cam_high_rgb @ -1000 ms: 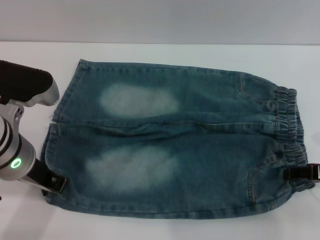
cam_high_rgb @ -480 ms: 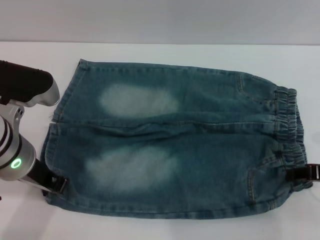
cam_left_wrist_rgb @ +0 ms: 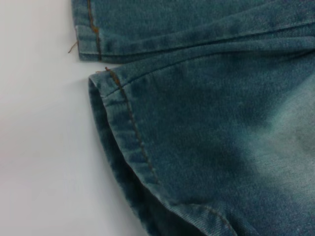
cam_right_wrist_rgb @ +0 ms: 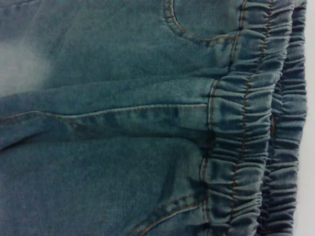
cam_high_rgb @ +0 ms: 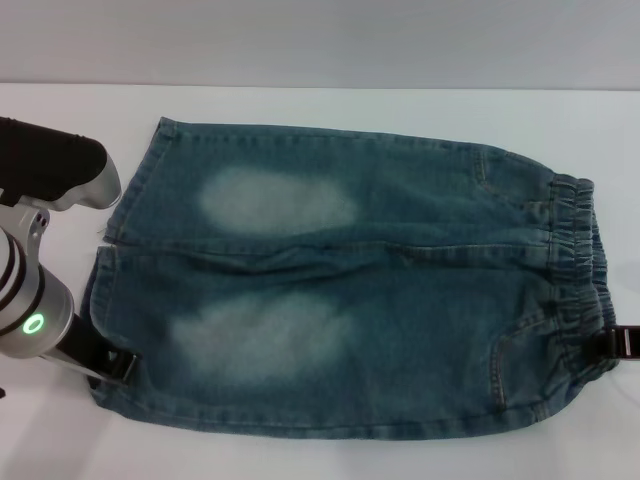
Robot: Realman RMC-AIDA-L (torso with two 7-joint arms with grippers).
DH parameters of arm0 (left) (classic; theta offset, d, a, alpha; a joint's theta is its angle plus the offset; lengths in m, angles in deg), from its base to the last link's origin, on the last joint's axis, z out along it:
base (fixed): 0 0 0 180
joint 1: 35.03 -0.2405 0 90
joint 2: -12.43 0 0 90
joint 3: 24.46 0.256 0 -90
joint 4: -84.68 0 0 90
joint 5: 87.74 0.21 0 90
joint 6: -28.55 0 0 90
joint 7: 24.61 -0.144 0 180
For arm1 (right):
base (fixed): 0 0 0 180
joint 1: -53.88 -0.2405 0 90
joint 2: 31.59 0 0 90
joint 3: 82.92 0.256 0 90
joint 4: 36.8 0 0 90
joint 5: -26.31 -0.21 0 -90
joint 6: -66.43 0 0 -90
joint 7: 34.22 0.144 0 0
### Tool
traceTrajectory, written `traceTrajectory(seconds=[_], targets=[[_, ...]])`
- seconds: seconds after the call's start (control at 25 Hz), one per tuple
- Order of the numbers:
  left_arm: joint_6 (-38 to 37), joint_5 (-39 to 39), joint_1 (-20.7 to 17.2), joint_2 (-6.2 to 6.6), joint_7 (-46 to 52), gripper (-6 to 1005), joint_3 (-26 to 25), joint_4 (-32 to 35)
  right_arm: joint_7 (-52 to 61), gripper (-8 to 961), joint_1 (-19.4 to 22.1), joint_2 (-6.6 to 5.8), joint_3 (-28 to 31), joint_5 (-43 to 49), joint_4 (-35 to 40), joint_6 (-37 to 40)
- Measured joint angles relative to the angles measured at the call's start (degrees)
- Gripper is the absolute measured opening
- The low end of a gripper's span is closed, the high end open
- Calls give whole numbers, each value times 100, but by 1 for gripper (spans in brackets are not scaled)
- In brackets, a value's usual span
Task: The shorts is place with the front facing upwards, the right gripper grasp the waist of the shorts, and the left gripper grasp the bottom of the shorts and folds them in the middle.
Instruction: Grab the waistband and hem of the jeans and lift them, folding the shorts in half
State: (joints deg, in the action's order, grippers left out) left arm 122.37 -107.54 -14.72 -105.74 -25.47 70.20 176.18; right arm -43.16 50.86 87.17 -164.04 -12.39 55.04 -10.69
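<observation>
The blue-green denim shorts (cam_high_rgb: 340, 290) lie flat, front up, with two pale patches. The puckered waist (cam_high_rgb: 575, 265) is at the right, and the leg hems (cam_high_rgb: 104, 275) are at the left. My left gripper (cam_high_rgb: 112, 366), a black claw on a silver wrist with a green ring, sits at the near leg's hem corner. My right gripper (cam_high_rgb: 622, 343) shows only as a small black tip at the waist's near end. The left wrist view shows the stitched hem (cam_left_wrist_rgb: 129, 132) close up. The right wrist view shows the gathered waistband (cam_right_wrist_rgb: 251, 128).
The shorts lie on a white table (cam_high_rgb: 300, 108) whose far edge runs across the top of the head view. The left arm's dark upper housing (cam_high_rgb: 55, 172) hangs over the table beside the far leg hem.
The right gripper has nearly closed at the near end of the waistband. The left gripper has not moved. The shorts have not moved, except that the waist's near corner has bunched up slightly.
</observation>
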Motion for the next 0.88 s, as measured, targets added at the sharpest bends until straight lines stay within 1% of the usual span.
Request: traceTrajectory(seconds=[0.32,0.44,0.56,0.68,0.76,0.88], targets=[[-54,0,0,-4,-1,109,-14,0,-105,3,-29,-8,48,-59,9,-5],[-153,0,-4,-3,-2,111,-57,4,-303,5,-28,5,148,-285,-1,63],[-423,1,-50,8,-3,113,-168,9,-601,6,9,12,313,-800,-162,354],[-791,-5,-119,11,-25,115,-314,7,-989,8,29,14,517,-1389,-512,739],[-1052,-47,-155,13,-74,116,-456,0,-1348,9,20,15,684,-1926,-839,985],[-1466,-183,-212,13,-148,118,-652,-10,-2053,11,-59,16,1032,-3007,-1567,1251]])
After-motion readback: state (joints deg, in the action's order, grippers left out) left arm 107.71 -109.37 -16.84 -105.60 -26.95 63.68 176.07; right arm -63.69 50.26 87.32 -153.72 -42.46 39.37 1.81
